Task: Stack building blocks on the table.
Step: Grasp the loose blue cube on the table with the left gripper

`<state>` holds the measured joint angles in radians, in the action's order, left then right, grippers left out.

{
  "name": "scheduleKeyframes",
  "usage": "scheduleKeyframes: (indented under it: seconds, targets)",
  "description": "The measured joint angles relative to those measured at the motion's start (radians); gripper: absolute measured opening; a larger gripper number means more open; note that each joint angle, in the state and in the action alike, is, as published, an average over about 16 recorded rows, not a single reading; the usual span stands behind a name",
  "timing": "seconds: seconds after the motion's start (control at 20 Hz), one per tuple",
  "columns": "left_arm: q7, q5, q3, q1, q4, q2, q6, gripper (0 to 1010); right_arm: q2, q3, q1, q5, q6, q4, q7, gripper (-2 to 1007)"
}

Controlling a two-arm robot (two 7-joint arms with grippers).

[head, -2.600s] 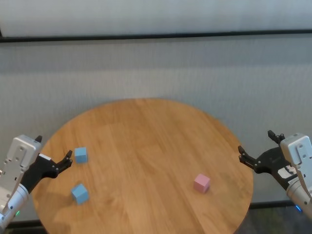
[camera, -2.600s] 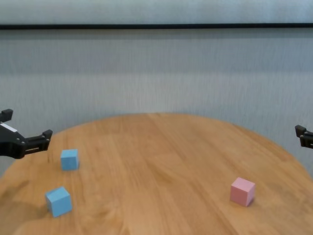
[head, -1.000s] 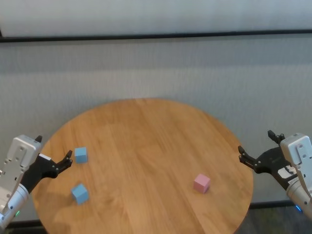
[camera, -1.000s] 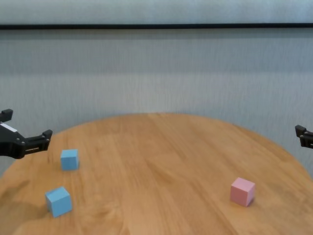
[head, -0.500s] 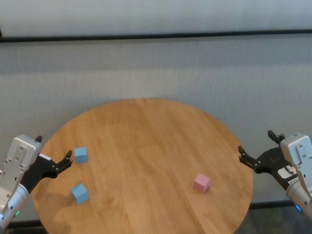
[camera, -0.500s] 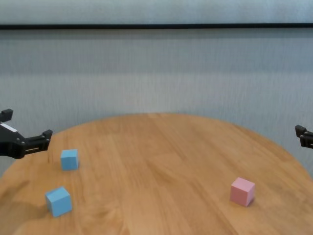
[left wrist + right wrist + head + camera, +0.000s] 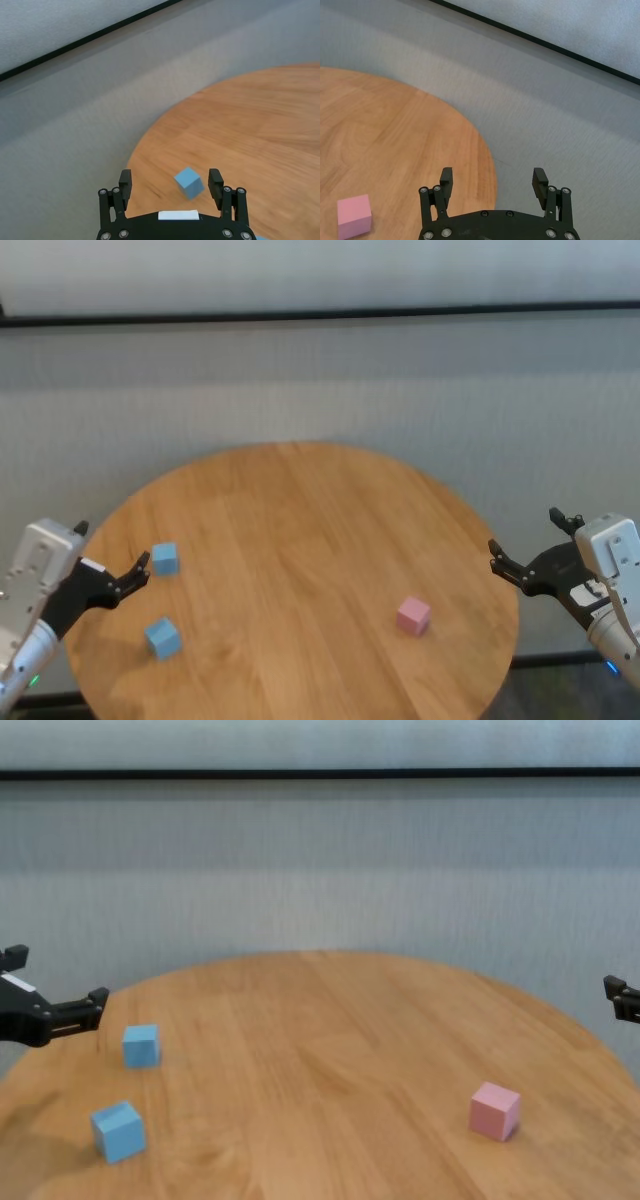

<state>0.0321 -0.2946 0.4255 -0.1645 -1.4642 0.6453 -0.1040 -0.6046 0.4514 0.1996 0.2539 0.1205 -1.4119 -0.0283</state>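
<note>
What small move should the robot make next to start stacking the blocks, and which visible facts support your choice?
Probably ease the open left gripper forward and down over the farther light blue block. All three blocks lie apart on the table, none stacked, and that block sits just ahead of the left fingers, nearer than the pink block is to the right gripper.

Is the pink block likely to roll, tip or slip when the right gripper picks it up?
The pink block is a flat-faced cube resting on the table, so it probably slides rather than rolls. Its matte faces likely grip well. The open right gripper looks wide enough.
</note>
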Motion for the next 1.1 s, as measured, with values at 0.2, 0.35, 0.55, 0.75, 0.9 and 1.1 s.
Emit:
scheduleKeyframes:
  seconds: [0.2, 0.35, 0.55, 0.75, 0.9, 1.1]
  targets:
    - [0.072, -0.052, -0.025, 0.035, -0.055, 0.048, 0.026, 1002, 0.0, 0.0, 0.0, 0.0, 0.0, 0.0, 0.0, 1001]
    - [0.136, -0.095, -0.044, 0.065, -0.098, 0.09, 0.047, 1002, 0.0, 0.0, 0.0, 0.0, 0.0, 0.0, 0.0, 1001]
    - [0.214, -0.135, -0.06, 0.094, -0.141, 0.138, 0.074, 1002, 0.0, 0.0, 0.0, 0.0, 0.0, 0.0, 0.0, 1001]
    - [0.27, -0.151, -0.059, 0.1, -0.15, 0.158, 0.097, 1002, 0.0, 0.0, 0.0, 0.0, 0.0, 0.0, 0.0, 1001]
    - [0.295, -0.144, -0.051, 0.093, -0.139, 0.157, 0.103, 1002, 0.0, 0.0, 0.0, 0.0, 0.0, 0.0, 0.0, 1001]
    - [0.305, -0.122, -0.042, 0.079, -0.116, 0.143, 0.104, 1003, 0.0, 0.0, 0.0, 0.0, 0.0, 0.0, 0.0, 1001]
